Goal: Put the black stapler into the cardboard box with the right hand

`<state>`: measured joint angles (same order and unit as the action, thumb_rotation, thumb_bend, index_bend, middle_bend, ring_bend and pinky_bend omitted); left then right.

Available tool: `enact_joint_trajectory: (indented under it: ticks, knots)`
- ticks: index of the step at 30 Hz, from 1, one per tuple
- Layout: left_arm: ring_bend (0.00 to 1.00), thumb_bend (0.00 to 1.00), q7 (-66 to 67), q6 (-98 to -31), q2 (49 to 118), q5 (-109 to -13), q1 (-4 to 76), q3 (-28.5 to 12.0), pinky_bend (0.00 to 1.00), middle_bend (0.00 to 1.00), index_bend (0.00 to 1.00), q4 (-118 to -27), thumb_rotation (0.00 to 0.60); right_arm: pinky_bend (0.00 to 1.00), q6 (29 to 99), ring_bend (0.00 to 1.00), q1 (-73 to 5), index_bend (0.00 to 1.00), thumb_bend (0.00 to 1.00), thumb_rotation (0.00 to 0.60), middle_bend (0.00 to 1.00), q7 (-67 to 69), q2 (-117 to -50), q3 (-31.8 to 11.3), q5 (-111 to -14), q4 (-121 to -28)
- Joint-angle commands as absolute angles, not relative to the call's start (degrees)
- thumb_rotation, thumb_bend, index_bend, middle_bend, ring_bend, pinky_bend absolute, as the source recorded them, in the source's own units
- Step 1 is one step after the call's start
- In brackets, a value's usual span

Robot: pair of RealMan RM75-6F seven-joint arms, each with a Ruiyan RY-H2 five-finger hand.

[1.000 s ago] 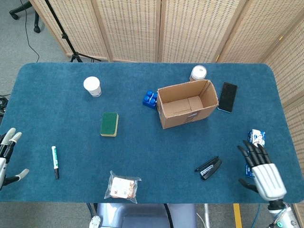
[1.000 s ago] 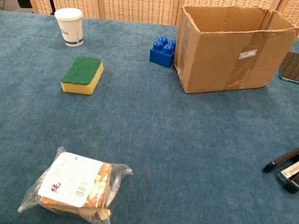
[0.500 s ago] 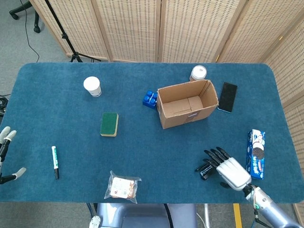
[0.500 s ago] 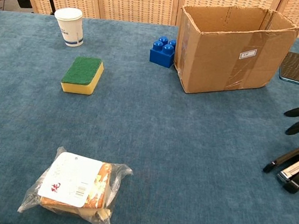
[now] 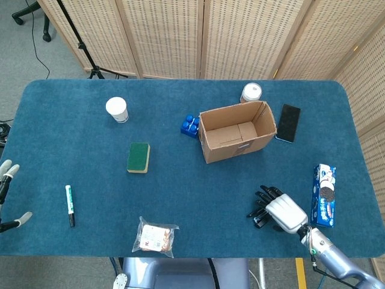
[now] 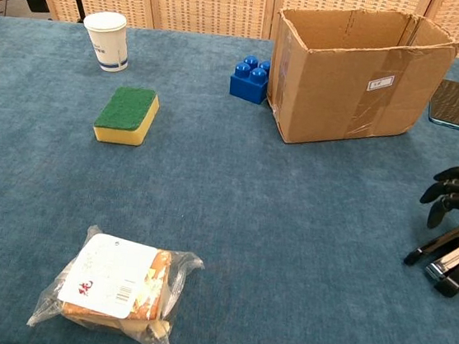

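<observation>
Nearest us on the right, our right hand [image 5: 283, 211] hangs over the black stapler [image 5: 259, 215], fingers [image 6: 453, 188] spread and curled downward, holding nothing. That stapler lies on the blue table [image 5: 192, 174], gaping slightly. At the near left edge, our left hand [image 5: 7, 194] shows fingers apart, also empty. Farther back, right of centre, stands the open cardboard box [image 5: 237, 131].
</observation>
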<state>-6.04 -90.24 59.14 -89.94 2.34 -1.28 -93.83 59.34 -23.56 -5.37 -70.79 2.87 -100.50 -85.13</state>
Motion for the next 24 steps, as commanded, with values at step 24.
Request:
enact_joint_trajectory:
  ticks: [24]
  knots:
    - [0.00,0.00,-6.8,-90.2,58.9,-89.8,2.3,-1.5,0.00,0.00,0.00,-93.9,0.600,0.29,80.8,0.37,-22.3,0.64,0.26,0.600,0.57,3.9,-68.6,0.6,-105.2,-87.2]
